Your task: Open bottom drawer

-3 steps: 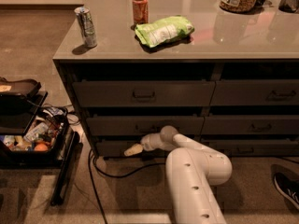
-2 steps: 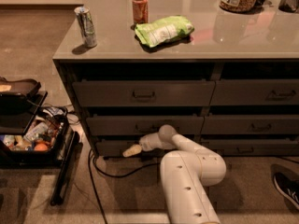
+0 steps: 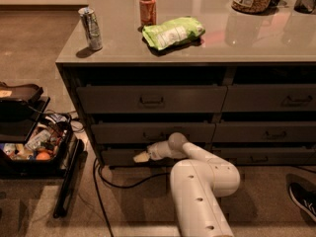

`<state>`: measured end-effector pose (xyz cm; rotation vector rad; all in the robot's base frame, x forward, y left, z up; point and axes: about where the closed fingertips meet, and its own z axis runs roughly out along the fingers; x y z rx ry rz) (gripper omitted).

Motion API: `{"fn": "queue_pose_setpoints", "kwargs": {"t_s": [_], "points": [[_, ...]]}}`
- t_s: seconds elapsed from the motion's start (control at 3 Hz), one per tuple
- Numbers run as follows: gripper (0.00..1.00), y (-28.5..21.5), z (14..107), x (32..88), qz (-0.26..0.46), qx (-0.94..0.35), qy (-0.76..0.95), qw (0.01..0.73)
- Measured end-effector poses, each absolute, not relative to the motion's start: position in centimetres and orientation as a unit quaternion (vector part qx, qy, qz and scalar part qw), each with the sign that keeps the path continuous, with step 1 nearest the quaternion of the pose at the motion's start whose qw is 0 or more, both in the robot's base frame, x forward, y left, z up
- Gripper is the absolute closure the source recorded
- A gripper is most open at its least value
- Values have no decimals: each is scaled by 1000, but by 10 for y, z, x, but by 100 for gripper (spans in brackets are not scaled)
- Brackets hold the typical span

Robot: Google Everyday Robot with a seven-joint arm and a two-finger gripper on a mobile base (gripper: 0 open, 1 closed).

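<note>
The pincer (image 3: 140,157) hangs low before the bottom drawer (image 3: 117,156).

The white arm (image 3: 200,201) rises from the bottom edge of the view as a thick upright segment. It bends at a rounded elbow (image 3: 222,174) and reaches left and up to a ball-shaped wrist (image 3: 177,142). From there the gripper (image 3: 141,157) points left and slightly downward, held low, its pale tip at the far left end.

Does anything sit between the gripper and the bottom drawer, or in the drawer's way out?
Nothing visible separates the gripper from the bottom drawer; it is right at the front panel. A black cable loops on the floor ahead, probably below the drawer's path.
</note>
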<state>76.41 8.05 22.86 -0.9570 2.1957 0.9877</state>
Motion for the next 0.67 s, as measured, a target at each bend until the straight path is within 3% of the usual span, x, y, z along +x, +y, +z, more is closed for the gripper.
{"fn": "queue_pose_setpoints", "kwargs": {"t_s": [0.67], "points": [[88, 74, 241, 749, 395, -357, 798, 282]]}}
